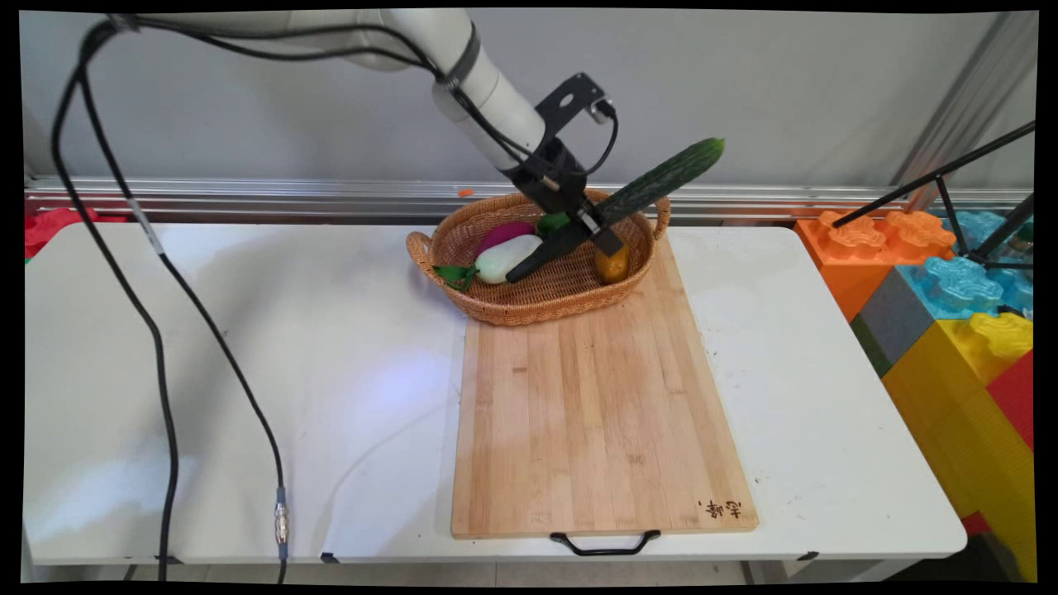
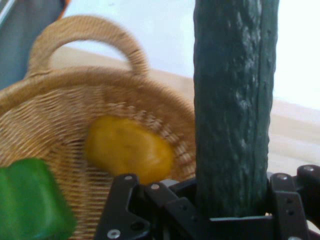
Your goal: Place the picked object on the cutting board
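gripper (image 1: pixel 597 221) clamped on cucumber (image 1: pixel 661 182), mid-length | cucumber over basket (image 1: pixel 529 306), tip up toward 2 o'clock | looks stiff, bumpy, light (long, so grab near middle)

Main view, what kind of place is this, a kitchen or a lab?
Most likely a robot lab: a white table holds a wicker basket of toy-like vegetables on a cutting board, with giant toy blocks beside it.
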### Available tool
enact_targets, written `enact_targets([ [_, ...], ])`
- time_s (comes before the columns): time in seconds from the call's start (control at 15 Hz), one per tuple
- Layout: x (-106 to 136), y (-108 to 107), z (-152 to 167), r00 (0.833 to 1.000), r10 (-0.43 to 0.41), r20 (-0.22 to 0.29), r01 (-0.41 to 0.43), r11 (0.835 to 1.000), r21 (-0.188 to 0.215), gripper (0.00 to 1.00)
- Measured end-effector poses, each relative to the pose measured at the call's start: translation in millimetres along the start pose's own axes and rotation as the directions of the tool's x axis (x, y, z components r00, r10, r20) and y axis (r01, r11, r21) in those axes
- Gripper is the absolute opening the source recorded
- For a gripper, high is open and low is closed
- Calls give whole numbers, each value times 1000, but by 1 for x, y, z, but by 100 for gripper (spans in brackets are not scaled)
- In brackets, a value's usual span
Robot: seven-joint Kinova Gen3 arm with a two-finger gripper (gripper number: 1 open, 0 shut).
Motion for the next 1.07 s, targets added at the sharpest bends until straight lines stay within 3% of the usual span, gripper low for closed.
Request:
enact_targets([
  [0.27,8,38,-24,999,42,20,-41,997,-67,0],
  [0.47,0,69,-31,995,70,64,-64,994,-94,0],
  [0.73,-26,93,-24,985,118,123,-108,991,-82,0],
  [1.07,-52,104,8,978,145,147,-139,989,-51,0],
])
